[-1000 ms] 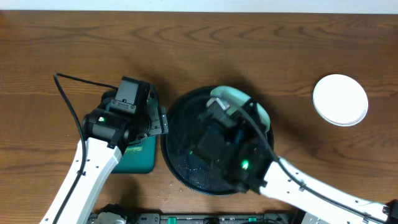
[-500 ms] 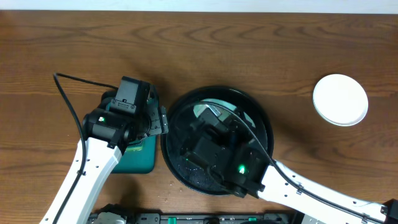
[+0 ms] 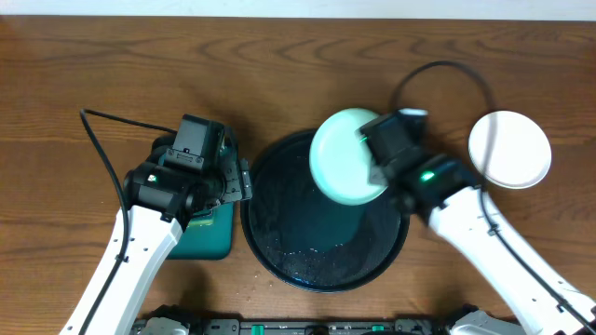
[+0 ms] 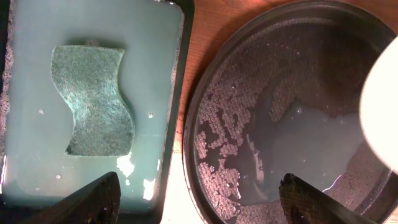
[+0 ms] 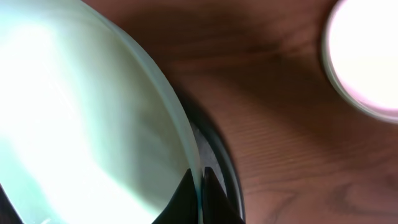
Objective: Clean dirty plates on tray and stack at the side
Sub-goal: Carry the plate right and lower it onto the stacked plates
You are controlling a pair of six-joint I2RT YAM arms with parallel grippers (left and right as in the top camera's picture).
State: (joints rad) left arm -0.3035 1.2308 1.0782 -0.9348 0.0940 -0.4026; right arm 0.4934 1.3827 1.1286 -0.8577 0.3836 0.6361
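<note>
Above the tray's (image 3: 298,237) upper right rim, as the overhead view shows it, the right gripper (image 3: 377,154) holds a plate (image 3: 345,169) lifted clear. Its jaws are nearly closed, pinching only the thin rim. We judge the step in hand to be carrying this plate to the second plate (image 3: 509,149), which lies on the table (image 3: 279,65) well to the tray's right. The hold is narrow and the tray is wet with beaded water (image 4: 230,118), so the plate may be slippery. We should move slowly, keep the plate from tipping, centre it over the second plate and let go only once it rests.

Nothing lies on the table between the tray and the second plate, though the right arm's cable (image 3: 447,67) loops near that path. Left of the tray, the left gripper (image 4: 200,183) hangs wide open and empty over the small tray (image 4: 180,74) that holds the sponge (image 4: 93,99), out of our way.
</note>
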